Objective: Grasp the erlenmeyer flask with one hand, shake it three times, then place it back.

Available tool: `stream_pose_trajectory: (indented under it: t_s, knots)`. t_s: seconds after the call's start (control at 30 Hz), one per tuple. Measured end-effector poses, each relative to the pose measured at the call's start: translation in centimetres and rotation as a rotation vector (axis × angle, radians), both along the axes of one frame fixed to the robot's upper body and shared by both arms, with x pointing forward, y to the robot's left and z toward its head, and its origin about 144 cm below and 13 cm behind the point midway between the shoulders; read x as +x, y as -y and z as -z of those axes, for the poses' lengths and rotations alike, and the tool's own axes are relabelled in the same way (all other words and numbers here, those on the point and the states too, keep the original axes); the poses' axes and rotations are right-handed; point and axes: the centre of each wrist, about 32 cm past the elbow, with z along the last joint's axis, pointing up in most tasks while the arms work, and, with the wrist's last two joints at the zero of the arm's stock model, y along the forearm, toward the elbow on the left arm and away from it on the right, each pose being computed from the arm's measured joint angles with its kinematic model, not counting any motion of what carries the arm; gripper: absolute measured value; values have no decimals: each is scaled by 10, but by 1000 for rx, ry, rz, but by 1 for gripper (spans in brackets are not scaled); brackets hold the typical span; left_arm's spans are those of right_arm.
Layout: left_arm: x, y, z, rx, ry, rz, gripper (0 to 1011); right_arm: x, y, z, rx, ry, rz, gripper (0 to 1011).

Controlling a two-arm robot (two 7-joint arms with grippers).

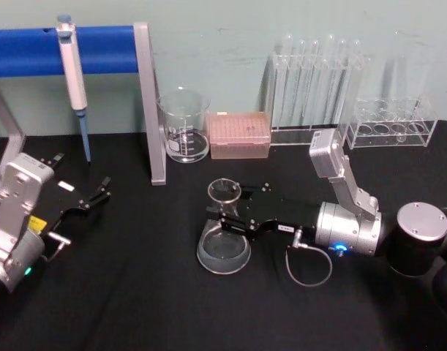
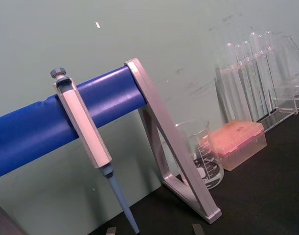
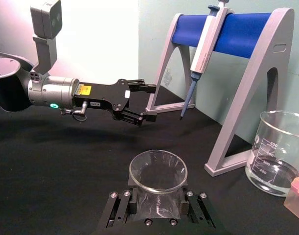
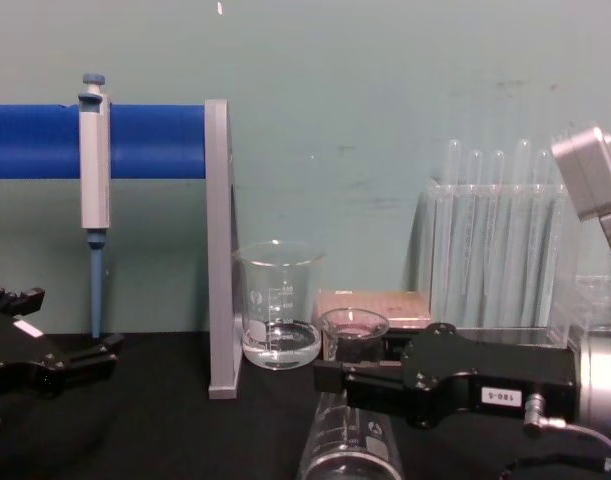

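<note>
Right gripper (image 1: pixel 223 219): fingers (image 3: pixel 118 209) clamped on the neck of the erlenmeyer flask (image 1: pixel 223 254), one finger on each side.
Flask position: upright between the right fingers. The flared rim is just above them and the conical body below them, over the black table (image 1: pixel 135 292).
Left gripper (image 1: pixel 101 190): fingers apart and holding nothing, well apart from the flask, near the tip of the pipette (image 1: pixel 72 73).
Hidden: the right fingers cover most of the neck. The chest view cuts off the flask's base, and whether the base rests on the table cannot be told.
Head view: shows the round base below the fingers.
Right wrist view: looks into the open rim, with the left gripper beyond it.
Beyond the right fingertips: glass beaker (image 1: pixel 184 126), apart from the flask.
</note>
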Motion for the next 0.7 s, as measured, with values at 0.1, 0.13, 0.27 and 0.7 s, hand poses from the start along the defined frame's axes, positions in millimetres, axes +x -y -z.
stream_pose_trajectory:
  t_s: [0.1, 0.13, 0.27, 0.7]
  knots:
    - [0, 0, 0, 0, 0, 0, 1001, 0, 0, 0, 0, 0, 0, 450]
    - [0, 0, 0, 0, 0, 0, 1001, 0, 0, 0, 0, 0, 0, 450]
    - [0, 0, 0, 0, 0, 0, 1001, 0, 0, 0, 0, 0, 0, 450]
    - [0, 0, 0, 0, 0, 0, 1001, -11, 0, -20, 5, 38, 150, 450]
